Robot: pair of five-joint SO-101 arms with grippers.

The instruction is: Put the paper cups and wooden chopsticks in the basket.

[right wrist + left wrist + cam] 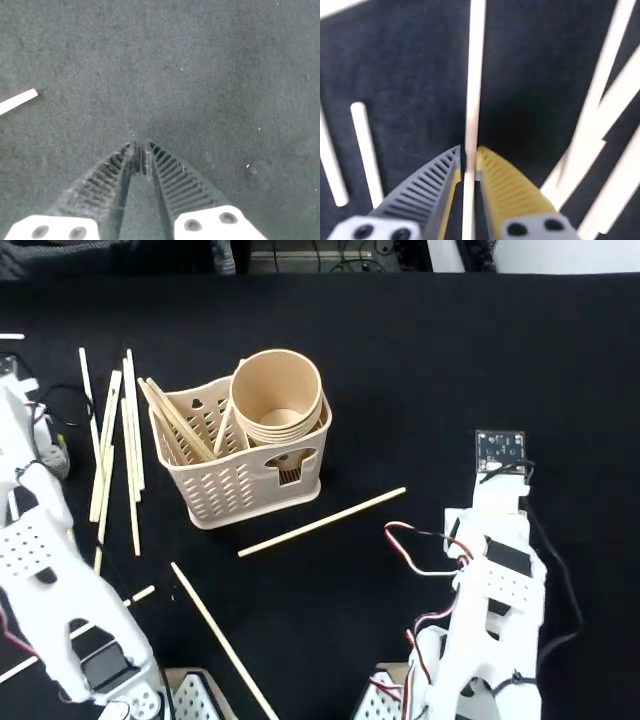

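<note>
The paper cups (pixel 277 390) sit stacked in the basket (pixel 235 485), beside standing chopsticks (pixel 178 422). Loose chopsticks (pixel 128 440) lie on the black table (pixel 450 360) left of and before the basket. The left end effector (pixel 468 152) is clamped on a single chopstick (pixel 475 75). The right end effector (pixel 140 149) hangs over the table, its fingers together.

Fixed camera looks down over the table (pixel 450 360); wrist cameras peer closely past the left gripper (pixel 469 156) and right gripper (pixel 140 149) onto it.

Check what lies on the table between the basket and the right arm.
One wooden chopstick, lying slantwise on the black cloth, touching neither the basket nor the right arm; the high view shows it.
</note>
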